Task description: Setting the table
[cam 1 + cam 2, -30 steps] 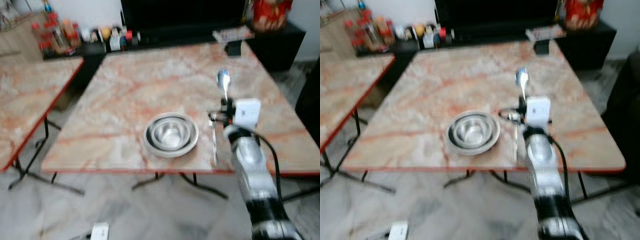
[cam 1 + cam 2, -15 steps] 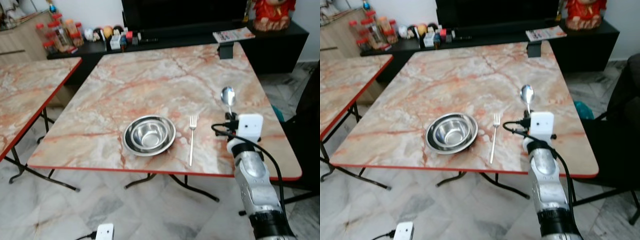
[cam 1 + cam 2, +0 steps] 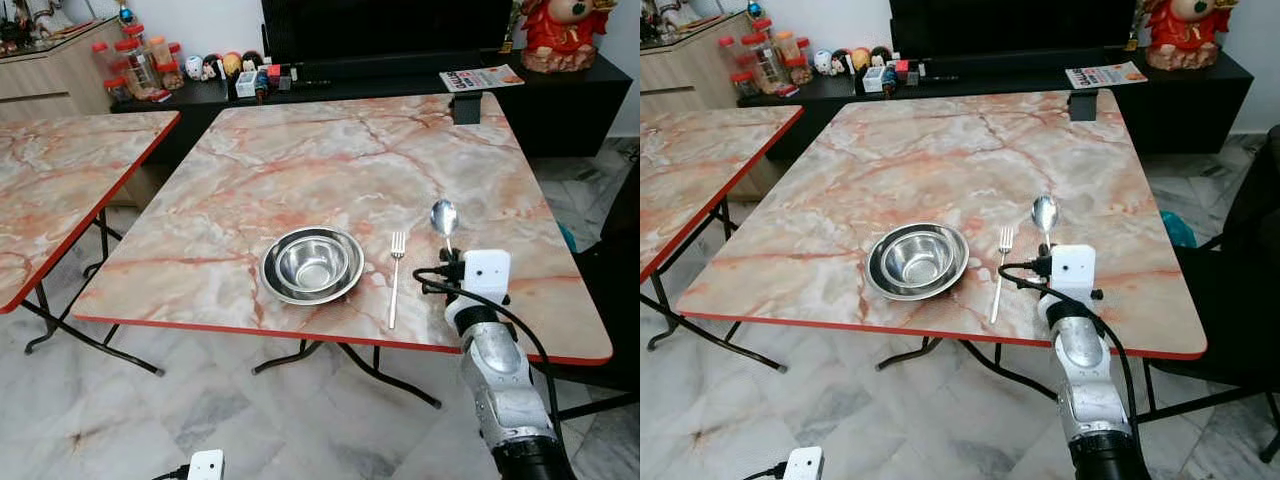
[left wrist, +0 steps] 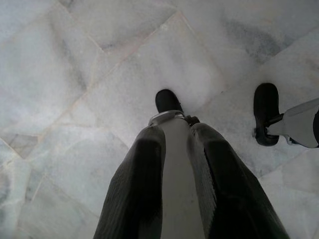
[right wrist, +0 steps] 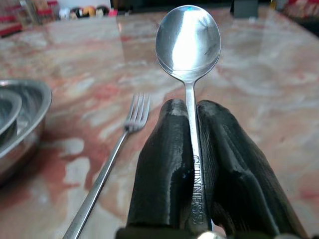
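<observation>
I see nested steel bowls [image 3: 312, 265] at frame centre, fork [image 3: 394, 279] flat just right, spoon [image 5: 188, 45] pinched between fingers [image 5: 164, 164].

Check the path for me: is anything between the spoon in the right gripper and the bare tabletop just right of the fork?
Nothing visible blocks it. The right gripper holds the spoon over the table, to the right of the fork. The marble beside the fork looks bare; the steel bowls sit on the fork's far side.

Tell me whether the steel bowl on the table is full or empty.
Empty. The steel bowl stands upright beside the fork, and its bare shiny bottom shows, with nothing inside.
</observation>
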Controlling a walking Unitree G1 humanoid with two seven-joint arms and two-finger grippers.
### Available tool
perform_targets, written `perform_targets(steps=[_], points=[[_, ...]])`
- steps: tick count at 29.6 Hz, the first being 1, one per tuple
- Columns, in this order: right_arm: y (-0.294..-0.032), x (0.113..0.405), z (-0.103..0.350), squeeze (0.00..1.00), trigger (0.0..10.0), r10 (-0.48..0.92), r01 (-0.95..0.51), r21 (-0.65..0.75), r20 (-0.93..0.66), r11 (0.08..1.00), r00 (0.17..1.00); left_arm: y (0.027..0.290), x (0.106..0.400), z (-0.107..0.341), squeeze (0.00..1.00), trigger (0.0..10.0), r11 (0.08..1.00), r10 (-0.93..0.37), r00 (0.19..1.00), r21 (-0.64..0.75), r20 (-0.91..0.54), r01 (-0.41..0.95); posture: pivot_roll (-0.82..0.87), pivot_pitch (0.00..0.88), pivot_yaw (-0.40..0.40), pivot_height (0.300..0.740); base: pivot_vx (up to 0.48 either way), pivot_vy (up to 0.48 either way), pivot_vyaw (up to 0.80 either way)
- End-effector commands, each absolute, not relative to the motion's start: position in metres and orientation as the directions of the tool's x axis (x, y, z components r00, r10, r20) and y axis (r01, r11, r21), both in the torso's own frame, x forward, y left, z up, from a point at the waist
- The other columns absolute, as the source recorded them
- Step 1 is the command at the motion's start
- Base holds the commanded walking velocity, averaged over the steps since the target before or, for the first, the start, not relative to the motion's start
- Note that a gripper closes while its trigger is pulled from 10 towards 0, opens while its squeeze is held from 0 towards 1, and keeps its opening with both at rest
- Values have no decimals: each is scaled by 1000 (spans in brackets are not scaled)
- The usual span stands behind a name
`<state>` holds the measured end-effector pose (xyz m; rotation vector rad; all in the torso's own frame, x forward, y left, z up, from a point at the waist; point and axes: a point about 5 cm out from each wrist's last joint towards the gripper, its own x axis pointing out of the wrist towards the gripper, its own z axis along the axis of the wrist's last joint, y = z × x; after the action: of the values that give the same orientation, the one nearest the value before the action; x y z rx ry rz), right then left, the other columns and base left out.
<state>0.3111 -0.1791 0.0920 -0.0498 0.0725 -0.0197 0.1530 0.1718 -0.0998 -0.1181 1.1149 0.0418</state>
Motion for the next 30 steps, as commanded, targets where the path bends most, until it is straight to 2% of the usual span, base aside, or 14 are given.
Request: perform_targets(steps=[1, 13, 30], points=[[-178, 311, 88, 0, 10000, -18, 14, -34, -102, 999, 995, 174, 148, -102, 0, 10000, 992, -15, 424, -65, -905, -104, -356, 0, 105, 740, 0, 0, 0], [-186, 313, 68, 0, 10000, -49, 47, -15, -202, 999, 978, 171, 137, -106, 0, 10000, 991, -13, 405, -67, -914, -119, -350, 0, 85, 740, 0, 0, 0], [-188, 331, 75, 0, 10000, -78, 80, 2, -205, 997, 976, 175, 132, -107, 0, 10000, 992, 6, 394, -45, -919, -121, -340, 0, 80, 740, 0, 0, 0]])
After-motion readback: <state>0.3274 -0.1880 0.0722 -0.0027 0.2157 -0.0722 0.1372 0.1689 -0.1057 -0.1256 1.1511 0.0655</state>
